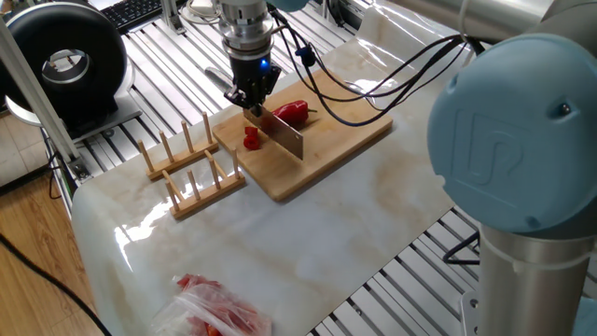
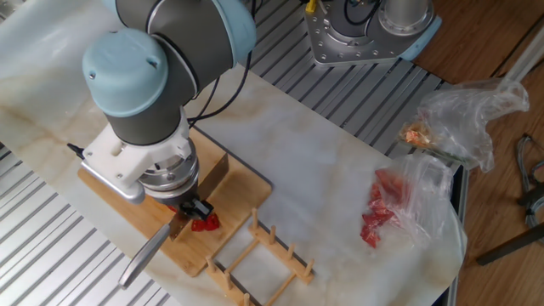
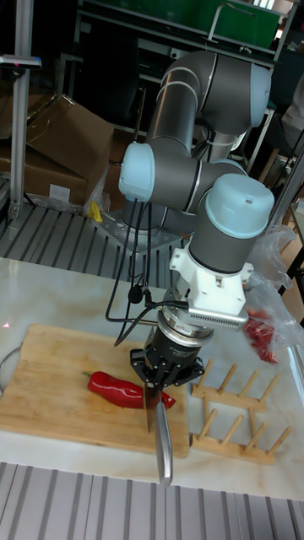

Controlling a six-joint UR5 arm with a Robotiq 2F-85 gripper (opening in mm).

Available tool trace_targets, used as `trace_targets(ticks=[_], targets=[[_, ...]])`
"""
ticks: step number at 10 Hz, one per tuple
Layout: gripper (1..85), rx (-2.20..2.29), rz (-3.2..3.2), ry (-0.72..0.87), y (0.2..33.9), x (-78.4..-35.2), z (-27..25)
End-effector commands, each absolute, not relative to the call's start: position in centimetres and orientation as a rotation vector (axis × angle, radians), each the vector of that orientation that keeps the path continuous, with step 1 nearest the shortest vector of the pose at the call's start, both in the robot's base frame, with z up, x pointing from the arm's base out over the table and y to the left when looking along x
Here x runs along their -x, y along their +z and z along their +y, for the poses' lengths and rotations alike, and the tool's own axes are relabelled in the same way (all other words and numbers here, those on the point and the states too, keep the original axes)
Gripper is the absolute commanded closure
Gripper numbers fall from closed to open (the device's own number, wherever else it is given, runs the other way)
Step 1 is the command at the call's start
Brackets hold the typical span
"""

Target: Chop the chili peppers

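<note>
On the wooden cutting board lies a glossy red chili pepper with a dark stem. Small red cut chunks sit just left of it. My gripper is shut on the top of a knife's blade. The steel blade stands edge-down on the board between the pepper and the chunks. In the tall fixed view the chili pepper lies left of my gripper, and the knife handle points toward the camera. In the other fixed view the arm hides the pepper, and only the chunks show.
A wooden slotted rack stands just left of the board. A clear plastic bag with red showing through lies near the table's front edge. A black round device sits at the far left. Cables hang behind the arm.
</note>
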State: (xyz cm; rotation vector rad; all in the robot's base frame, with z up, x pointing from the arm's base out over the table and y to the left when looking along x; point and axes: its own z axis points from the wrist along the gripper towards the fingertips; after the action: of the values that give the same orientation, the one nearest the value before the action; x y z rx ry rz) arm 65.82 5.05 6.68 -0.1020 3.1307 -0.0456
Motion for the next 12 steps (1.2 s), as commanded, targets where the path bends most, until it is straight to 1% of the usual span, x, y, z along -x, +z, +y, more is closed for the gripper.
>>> trace_targets(ticks=[1, 6, 8, 10, 12], targets=[[84.3, 0.093, 3.123, -0.011, 6.8, -66.1, 5.4], [84.3, 0.102, 3.121, 0.008, 8.1, -66.2, 5.4], [84.3, 0.14, 3.107, -0.003, 10.0, -66.6, 4.5], [84.3, 0.174, 3.119, 0.024, 12.2, -66.2, 3.3], [84.3, 0.187, 3.113, 0.057, 13.5, -66.1, 2.6]])
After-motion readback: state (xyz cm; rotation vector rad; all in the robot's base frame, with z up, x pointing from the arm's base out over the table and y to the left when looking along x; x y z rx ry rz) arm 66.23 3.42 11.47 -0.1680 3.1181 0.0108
